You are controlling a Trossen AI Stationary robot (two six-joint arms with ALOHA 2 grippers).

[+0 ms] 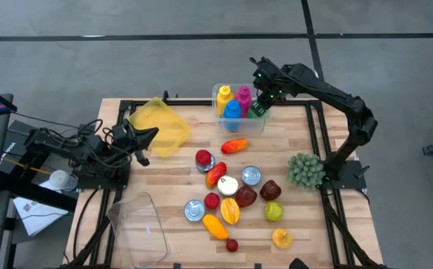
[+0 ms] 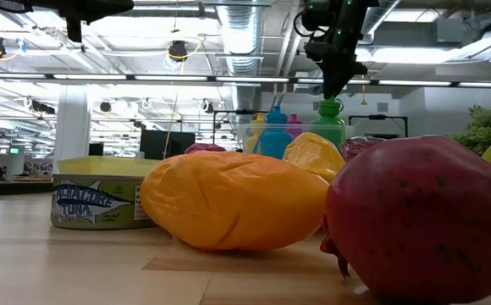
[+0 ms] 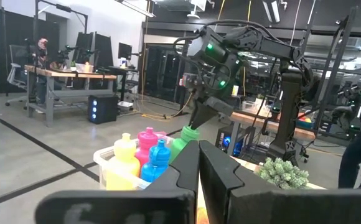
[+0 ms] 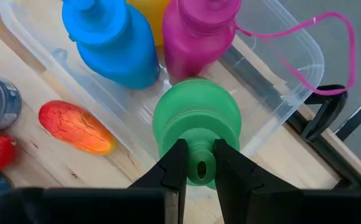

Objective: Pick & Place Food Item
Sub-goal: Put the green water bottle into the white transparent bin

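Note:
A clear plastic bin (image 1: 220, 93) at the table's far middle holds a yellow bottle (image 1: 224, 96), a magenta bottle (image 1: 243, 96) and a blue bottle (image 1: 233, 110). A green bottle (image 1: 256, 110) is at the bin's right end, tilted, its base hidden behind the others. My right gripper (image 1: 263, 96) is above it, part open around its top; the low view shows that gripper (image 2: 334, 80) over the green bottle (image 2: 330, 119). My left gripper (image 1: 148, 137) waits at the table's left, fingers shut (image 3: 199, 165), beside a yellow tray. My right gripper pinches the green bottle's narrow cap (image 4: 199, 169) between its two fingers (image 4: 175, 163), coming from above and pointing down. The bottle's body (image 4: 196, 118) hangs below the fingers at the bin's right wall (image 4: 274, 118), tilted; whether its base rests on the bin's floor cannot be seen.
Toy foods and cans lie across the table's middle: a red-orange mango (image 1: 234, 145), tuna cans (image 1: 251, 175), a pomegranate (image 1: 270, 190), an orange piece (image 1: 215, 226). A yellow tray (image 1: 160, 125) sits far left, a clear tub (image 1: 138, 224) near left, a green plant (image 1: 306, 170) at right.

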